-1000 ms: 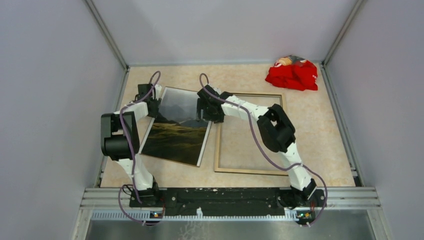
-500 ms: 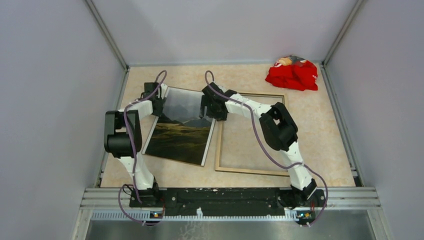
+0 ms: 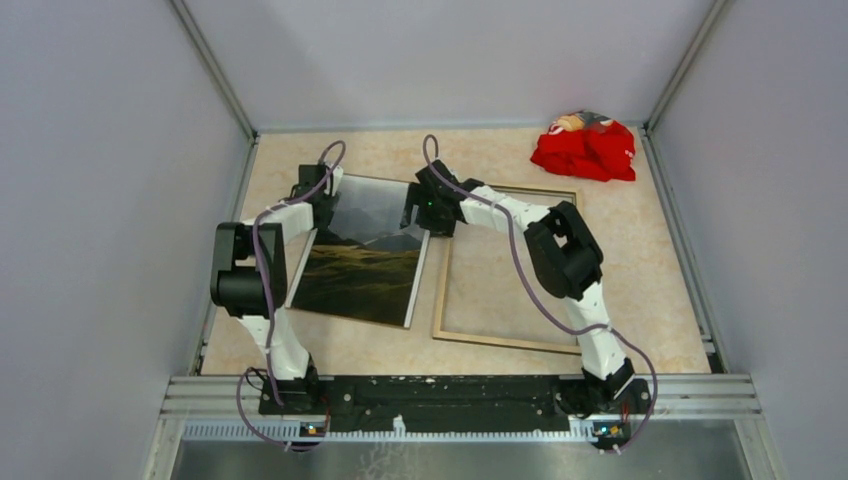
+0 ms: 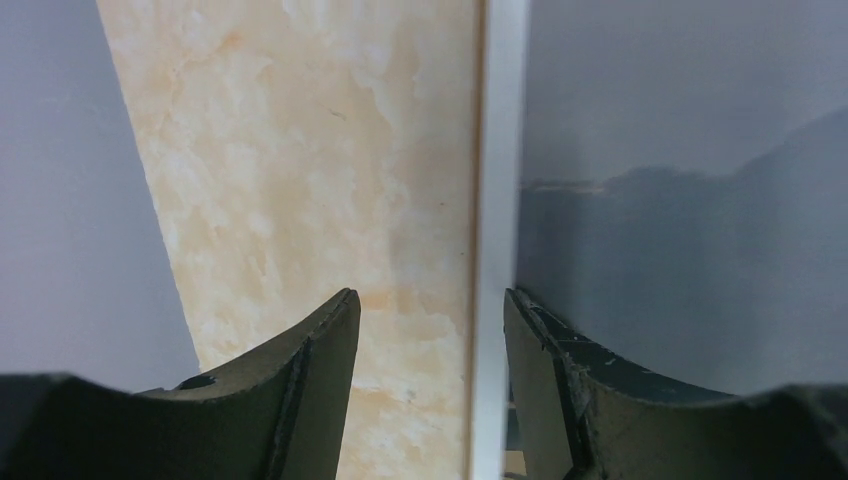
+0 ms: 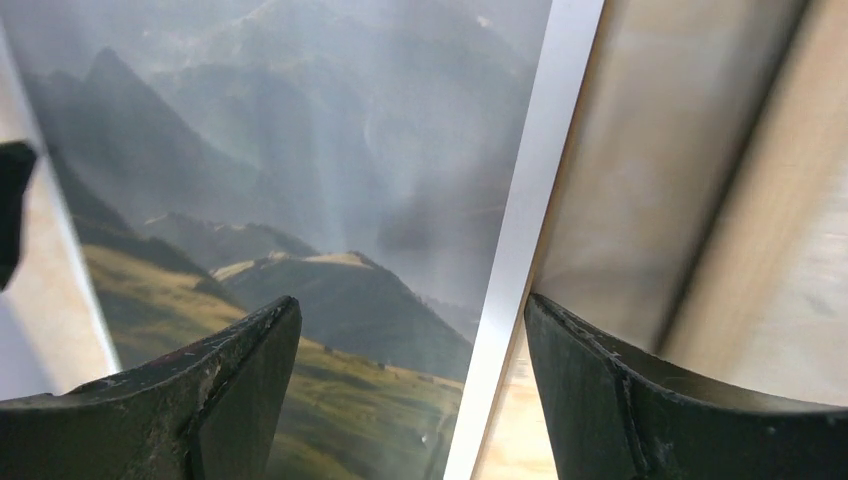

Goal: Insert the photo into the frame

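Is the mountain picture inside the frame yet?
Not yet. The photo lies picture-side up beside the frame, to its left, and the frame is empty, with the table showing through it.

Photo (image 3: pixel 365 250) picture-side up between left gripper (image 3: pixel 322 196) and right gripper (image 3: pixel 421 211), just left of tan frame (image 3: pixel 500 343).

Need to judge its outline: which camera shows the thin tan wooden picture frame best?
Top external: nearly the whole thin tan wooden picture frame lies in view, right of the mountain photo. Right wrist shows only a blurred strip of one side; left wrist shows none.
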You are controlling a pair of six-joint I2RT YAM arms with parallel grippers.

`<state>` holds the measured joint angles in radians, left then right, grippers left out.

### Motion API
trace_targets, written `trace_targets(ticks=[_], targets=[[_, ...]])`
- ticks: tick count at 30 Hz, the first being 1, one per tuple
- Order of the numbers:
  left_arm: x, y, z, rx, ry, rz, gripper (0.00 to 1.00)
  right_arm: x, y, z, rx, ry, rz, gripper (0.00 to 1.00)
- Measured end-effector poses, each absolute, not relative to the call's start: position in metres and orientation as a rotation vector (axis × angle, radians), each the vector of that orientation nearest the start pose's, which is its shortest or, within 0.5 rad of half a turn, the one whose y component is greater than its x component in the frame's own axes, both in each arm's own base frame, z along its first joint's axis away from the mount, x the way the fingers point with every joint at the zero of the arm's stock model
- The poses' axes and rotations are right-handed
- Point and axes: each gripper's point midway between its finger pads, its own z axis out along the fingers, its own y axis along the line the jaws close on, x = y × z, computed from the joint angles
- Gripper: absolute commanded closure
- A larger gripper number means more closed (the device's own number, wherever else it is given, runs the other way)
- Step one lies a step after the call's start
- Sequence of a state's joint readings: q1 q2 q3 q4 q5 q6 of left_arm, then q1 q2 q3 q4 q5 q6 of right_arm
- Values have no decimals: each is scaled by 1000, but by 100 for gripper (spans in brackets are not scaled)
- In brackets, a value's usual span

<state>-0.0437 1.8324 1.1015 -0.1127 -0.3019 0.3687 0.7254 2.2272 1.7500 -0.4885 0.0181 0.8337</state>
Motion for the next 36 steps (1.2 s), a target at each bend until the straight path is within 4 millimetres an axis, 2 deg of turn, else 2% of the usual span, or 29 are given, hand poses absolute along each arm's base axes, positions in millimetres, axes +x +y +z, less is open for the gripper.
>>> trace_targets(ticks=[6, 9, 13, 16, 20, 23, 25, 28, 34, 36], targets=[[441, 49, 49, 359, 2380, 530, 37, 379, 423, 50, 191, 2622, 907, 17], [437, 51, 49, 374, 2383, 540, 37, 374, 428, 51, 194, 2628, 959, 17], [437, 57, 50, 365, 2386, 544, 37, 375, 423, 51, 211, 2635, 942, 16], [440, 70, 57, 334, 2391, 552, 36, 377, 417, 50, 220, 2645, 904, 16], [457, 91, 85, 266, 2341, 583, 35, 389, 402, 52, 224, 2646, 782, 17], [476, 107, 109, 212, 2278, 625, 35, 407, 394, 51, 244, 2630, 739, 17], [489, 115, 118, 181, 2240, 648, 35, 415, 392, 49, 258, 2625, 727, 17], [500, 117, 111, 174, 2234, 657, 35, 423, 388, 49, 272, 2610, 705, 17], [508, 106, 72, 220, 2296, 623, 35, 425, 386, 48, 272, 2605, 690, 17], [509, 101, 65, 231, 2308, 604, 35, 425, 386, 48, 272, 2604, 691, 17]])
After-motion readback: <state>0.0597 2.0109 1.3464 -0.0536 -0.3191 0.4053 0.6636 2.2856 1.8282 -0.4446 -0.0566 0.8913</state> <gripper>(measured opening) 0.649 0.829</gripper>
